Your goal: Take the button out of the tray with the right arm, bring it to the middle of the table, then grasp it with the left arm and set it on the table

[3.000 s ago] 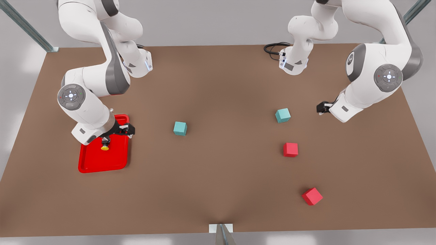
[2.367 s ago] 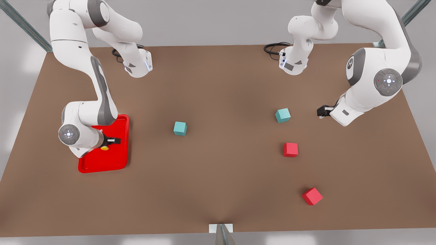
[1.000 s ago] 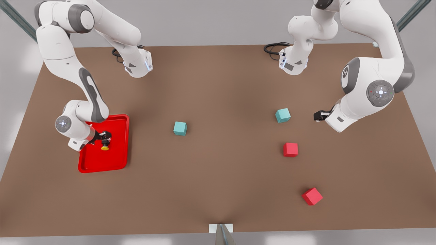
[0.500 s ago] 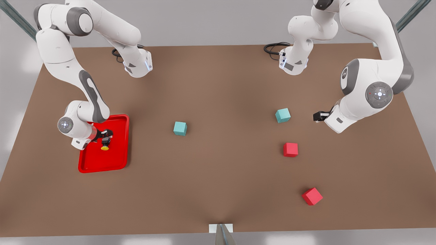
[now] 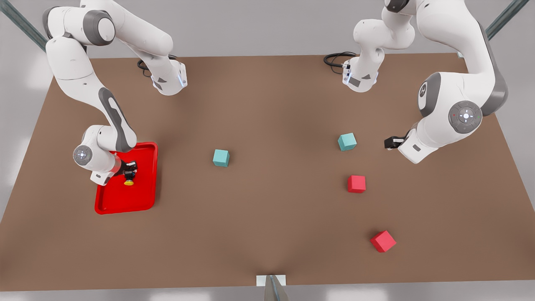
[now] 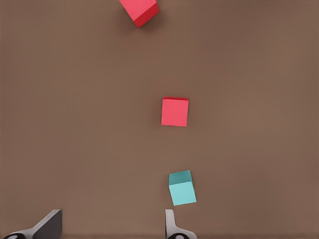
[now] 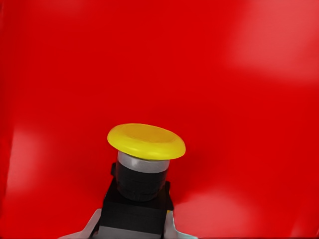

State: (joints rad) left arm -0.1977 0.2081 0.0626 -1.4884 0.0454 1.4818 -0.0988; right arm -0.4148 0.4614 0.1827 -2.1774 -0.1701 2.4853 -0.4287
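— What does the right wrist view add to the front view?

— Up close, the right gripper (image 7: 132,226) has its fingers clamped on the black base of the button (image 7: 144,149), yellow cap facing sideways. In the front view, the button (image 5: 129,181) sits over the tray (image 5: 144,196) at the front view's left.

— And the other arm?

— The left gripper (image 6: 112,226) waits with fingers apart, holding nothing, above the table (image 5: 267,209) near a teal cube (image 6: 182,187).
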